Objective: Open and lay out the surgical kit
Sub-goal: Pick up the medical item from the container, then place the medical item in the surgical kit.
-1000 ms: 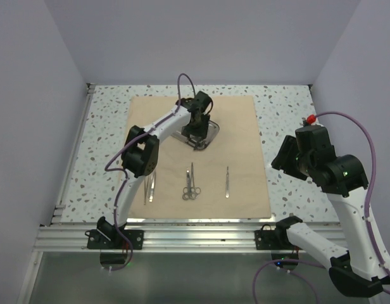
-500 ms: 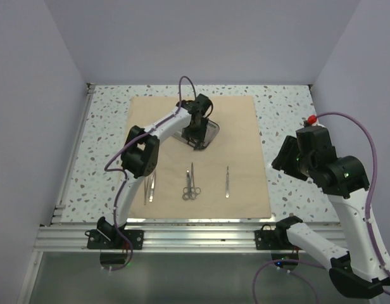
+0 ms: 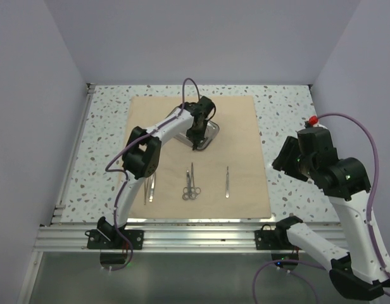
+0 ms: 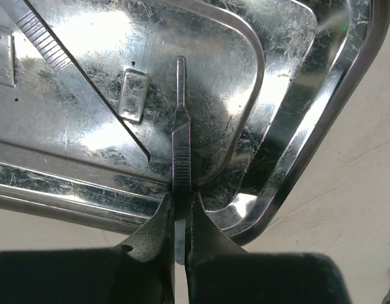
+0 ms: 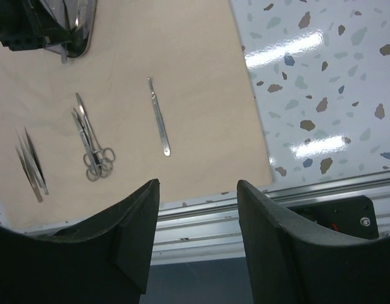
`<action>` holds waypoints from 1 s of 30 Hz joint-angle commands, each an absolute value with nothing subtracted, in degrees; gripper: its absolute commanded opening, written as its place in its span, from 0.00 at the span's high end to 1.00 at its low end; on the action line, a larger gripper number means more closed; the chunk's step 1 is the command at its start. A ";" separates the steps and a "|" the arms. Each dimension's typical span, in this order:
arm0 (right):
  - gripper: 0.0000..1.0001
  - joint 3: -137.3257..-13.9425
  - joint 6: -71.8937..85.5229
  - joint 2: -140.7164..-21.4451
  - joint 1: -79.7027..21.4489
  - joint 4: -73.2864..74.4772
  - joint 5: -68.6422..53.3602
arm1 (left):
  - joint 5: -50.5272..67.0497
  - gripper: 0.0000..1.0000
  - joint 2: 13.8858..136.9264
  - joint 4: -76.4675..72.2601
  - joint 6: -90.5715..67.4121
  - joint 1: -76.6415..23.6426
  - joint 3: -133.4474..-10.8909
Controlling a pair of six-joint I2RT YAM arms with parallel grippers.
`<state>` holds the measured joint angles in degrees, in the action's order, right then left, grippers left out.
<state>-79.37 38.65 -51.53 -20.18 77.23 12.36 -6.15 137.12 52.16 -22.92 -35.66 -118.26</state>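
While stretched forward over the steel tray (image 4: 290, 158), left pincer (image 4: 180, 210) clamped on a slim scalpel handle (image 4: 181, 149).

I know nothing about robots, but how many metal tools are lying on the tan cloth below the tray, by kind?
Tweezers: 2
Ring-handled scissors or forceps: 2
Slim straight handle: 1
Total: 5
Not counted: a second slim handle, pinched by the left gripper at the tray.

The tray rim (image 4: 334, 114) walls in left pincer (image 4: 180, 204); bare cloth (image 4: 359, 221) alongside.
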 commanded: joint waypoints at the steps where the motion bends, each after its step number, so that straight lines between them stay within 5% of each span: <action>1: 0.44 -79.19 39.64 -50.63 -20.04 80.51 12.04 | -5.80 1.00 137.11 53.96 -22.24 -35.68 -119.52; 11: 0.44 -81.29 39.11 -49.22 -20.04 81.74 11.87 | -4.74 1.00 131.93 56.78 -28.90 -36.56 -127.10; 21: 0.44 -88.50 37.01 -48.34 -20.04 86.65 8.35 | -8.70 1.00 119.36 51.43 -45.95 -48.06 -109.63; 30: 0.41 -89.21 33.58 -42.46 -19.95 90.97 5.72 | -10.28 1.00 120.40 47.11 -58.97 -60.11 -100.46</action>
